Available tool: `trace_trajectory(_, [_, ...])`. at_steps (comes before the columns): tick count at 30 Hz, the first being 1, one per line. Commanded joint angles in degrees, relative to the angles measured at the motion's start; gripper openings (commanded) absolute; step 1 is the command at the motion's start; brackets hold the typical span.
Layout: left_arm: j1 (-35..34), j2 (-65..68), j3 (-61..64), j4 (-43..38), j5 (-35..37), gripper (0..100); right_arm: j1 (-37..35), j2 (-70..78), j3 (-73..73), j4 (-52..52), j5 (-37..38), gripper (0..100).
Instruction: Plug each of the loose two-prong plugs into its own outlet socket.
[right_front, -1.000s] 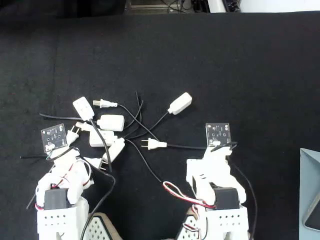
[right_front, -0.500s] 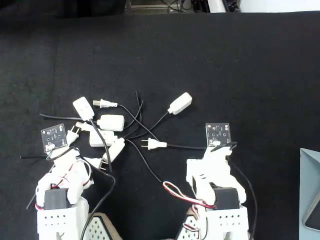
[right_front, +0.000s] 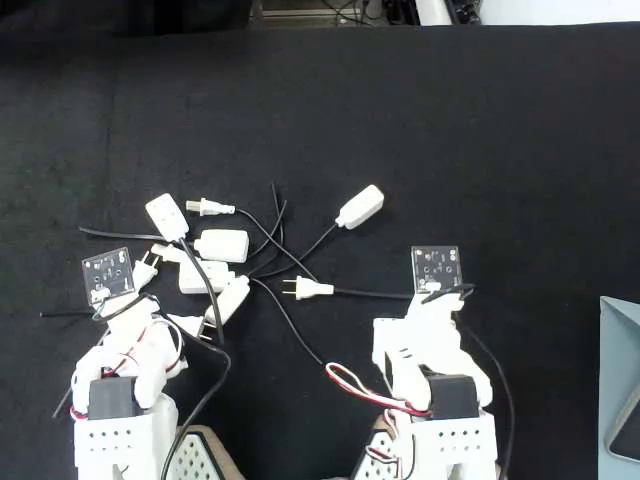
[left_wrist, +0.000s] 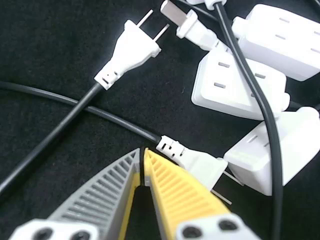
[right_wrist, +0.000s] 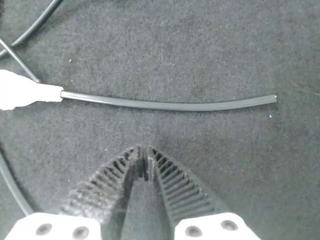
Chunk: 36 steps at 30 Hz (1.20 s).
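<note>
Two-prong plugs lay loose around the middle outlet socket, and none looked seated, so the whole task remained. The far plug sat just beyond that socket with bare prongs. The left-hand plug was near its left side, and the right-hand plug was well off to its right. A lone socket lay farther right again, with nothing in it.

The left gripper hung on the arms' side of the middle socket, fingers pressed together on nothing, just beside the near plug. The right gripper was likewise closed and empty, over the right-hand plug's cable.

The near plug's prongs ran toward a neighbouring socket; whether they touched it was hard to make out. Crossing black cords hid which cord served which socket.
</note>
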Motion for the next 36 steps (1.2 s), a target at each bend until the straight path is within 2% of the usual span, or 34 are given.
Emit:
trace_trajectory(1, [-0.40,-0.26,1.10,0.26,-0.44,3,0.53,-2.95,-0.04,0.18,0.44,1.4])
trace_trajectory(26, [-0.31,-0.35,1.10,0.26,-0.53,3,0.62,-2.95,-0.04,0.18,0.44,1.4])
trace_trajectory(30, [-0.57,-0.44,-2.95,0.09,-0.62,3,2.37,-2.95,-1.10,-0.09,0.70,1.5])
trace_trajectory(33, [-1.98,-0.44,-5.76,0.53,-0.62,3,2.99,-2.95,-5.05,-1.58,8.53,1.5])
trace_trajectory(35, [-5.05,-0.44,-6.81,0.26,-0.62,3,3.08,-2.95,-8.75,-4.75,15.47,1.5])
trace_trajectory(36, [-7.08,-0.44,-6.81,0.09,-0.44,3,2.99,-2.95,-10.59,-5.71,16.35,1.5])
